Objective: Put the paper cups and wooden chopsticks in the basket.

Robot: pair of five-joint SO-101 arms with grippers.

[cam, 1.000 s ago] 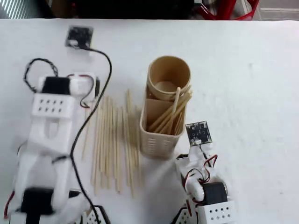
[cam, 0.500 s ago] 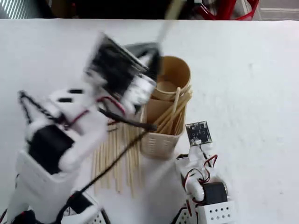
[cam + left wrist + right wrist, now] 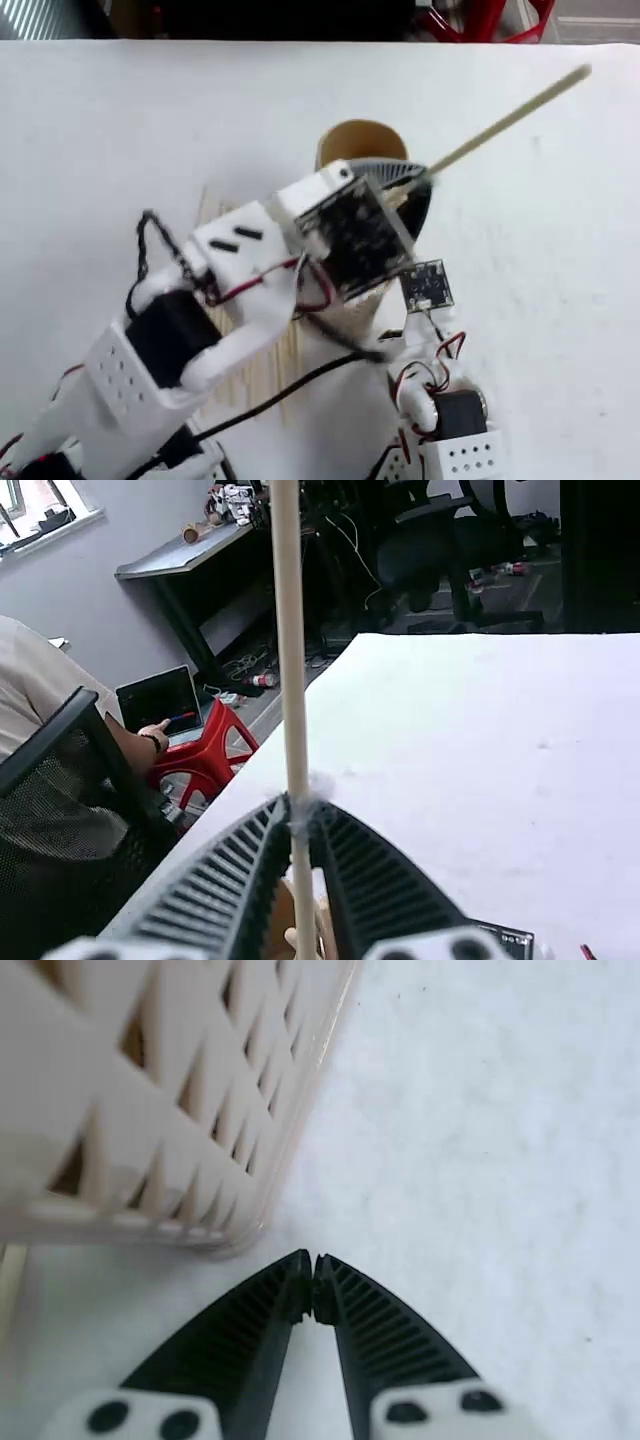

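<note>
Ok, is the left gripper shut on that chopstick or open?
Shut on it. In the left wrist view the left gripper pinches the chopstick at its tips, and the stick runs straight out past them.

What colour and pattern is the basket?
Cream basket with lattice openings; best in the right wrist view.

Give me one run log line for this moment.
left gripper: shut on chopstick, over basket | right gripper: shut, empty, beside basket | loose chopsticks: on table

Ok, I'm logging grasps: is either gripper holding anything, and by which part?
The left gripper pinches one wooden chopstick between its fingertips, a long length jutting out past them. The right gripper is shut on nothing.
</note>
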